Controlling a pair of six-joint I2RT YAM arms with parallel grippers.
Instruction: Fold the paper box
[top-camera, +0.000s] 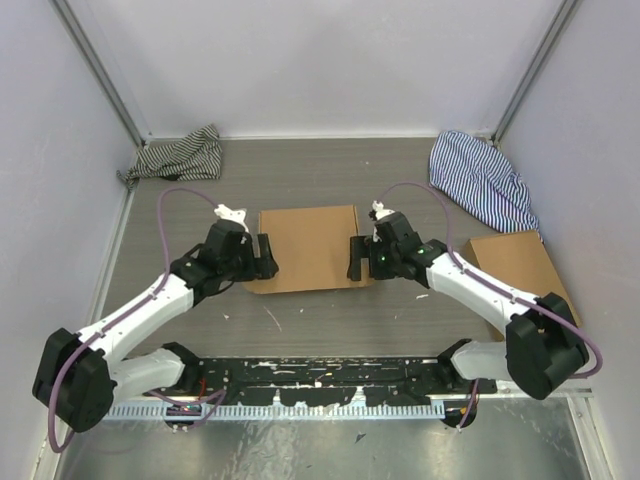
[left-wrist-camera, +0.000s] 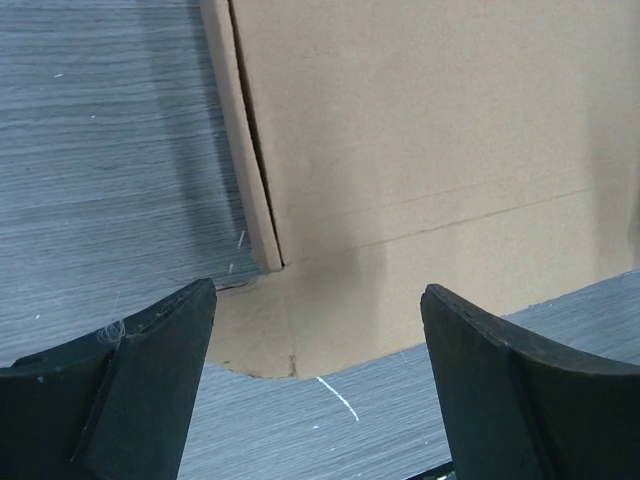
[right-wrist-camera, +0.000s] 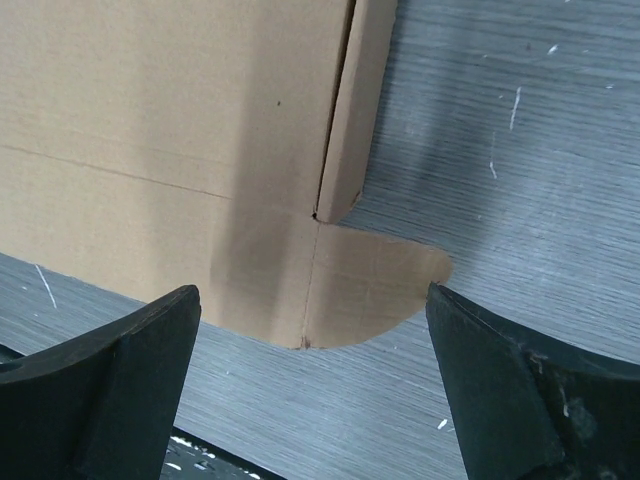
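spread wide and empty, the left gripper (top-camera: 266, 256) and right gripper (top-camera: 355, 258) flank the paper box (top-camera: 307, 245), which lies flat on the table (top-camera: 300, 320) between them. it looks light and stiff, bending only along scored creases; its narrow side flaps (left-wrist-camera: 245, 130) seem the best place to pinch.

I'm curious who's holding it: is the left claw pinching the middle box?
No, the left gripper is wide open, its fingers not closed on the paper box.

I can read no text, label, brand, number or sign in any of my three views. The paper box (top-camera: 308, 247) shows me only plain brown cardboard, with nothing printed on it.
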